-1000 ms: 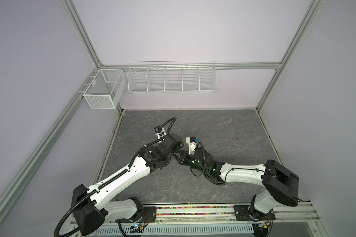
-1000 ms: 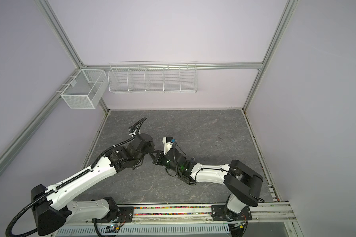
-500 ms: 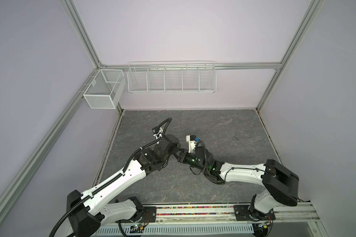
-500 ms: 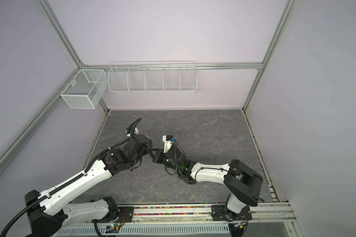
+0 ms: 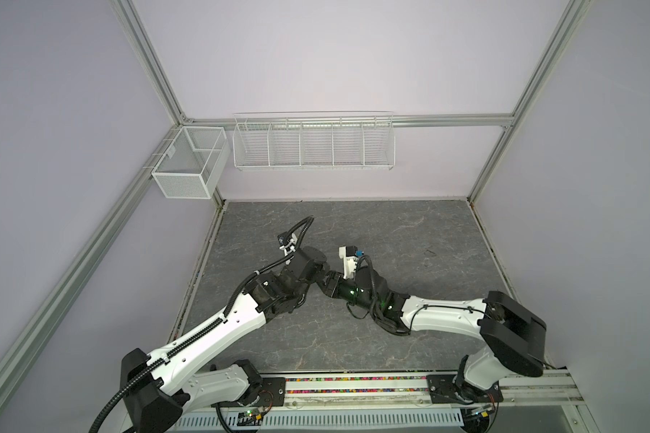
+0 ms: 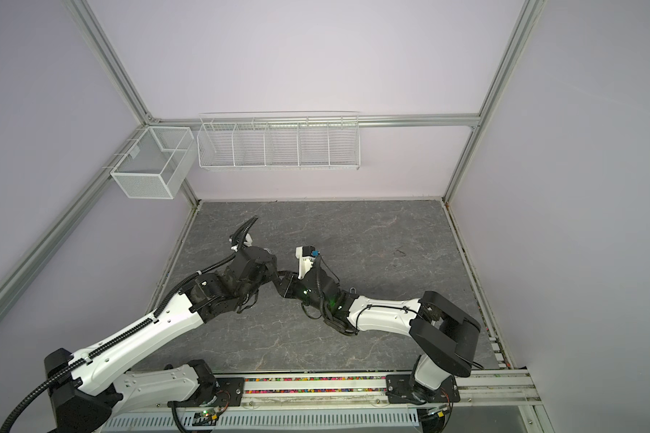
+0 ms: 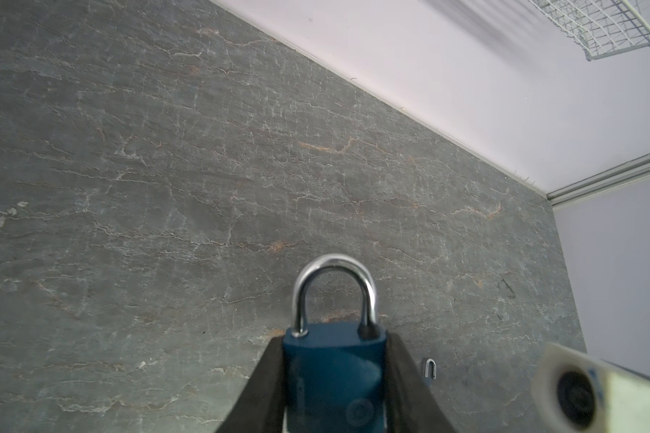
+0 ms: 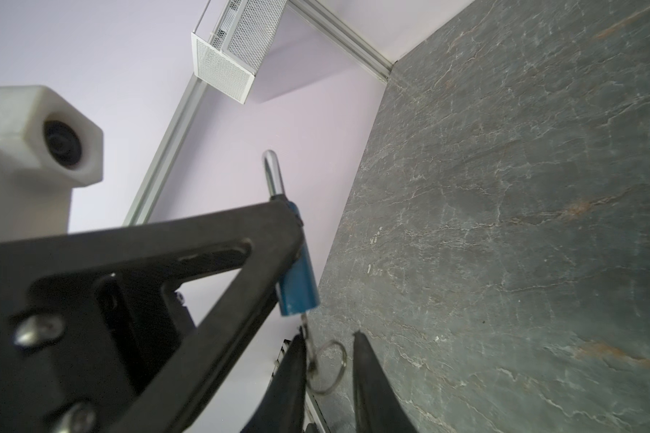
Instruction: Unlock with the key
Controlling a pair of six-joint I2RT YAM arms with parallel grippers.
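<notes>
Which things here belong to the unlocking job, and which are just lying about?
Job:
- blue padlock, clamped in the left gripper
- key, stuck in the padlock's underside, at the tips of the open right gripper

Lying about:
- small metal U-piece on the table
- mesh basket
- wire rack

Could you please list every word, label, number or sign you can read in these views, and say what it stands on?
No readable text in any view.
Blue metal padlock: round embossed mark on its body, too blurred to read.
White wire-mesh basket on the wall rail: small tag, too small to read.
</notes>
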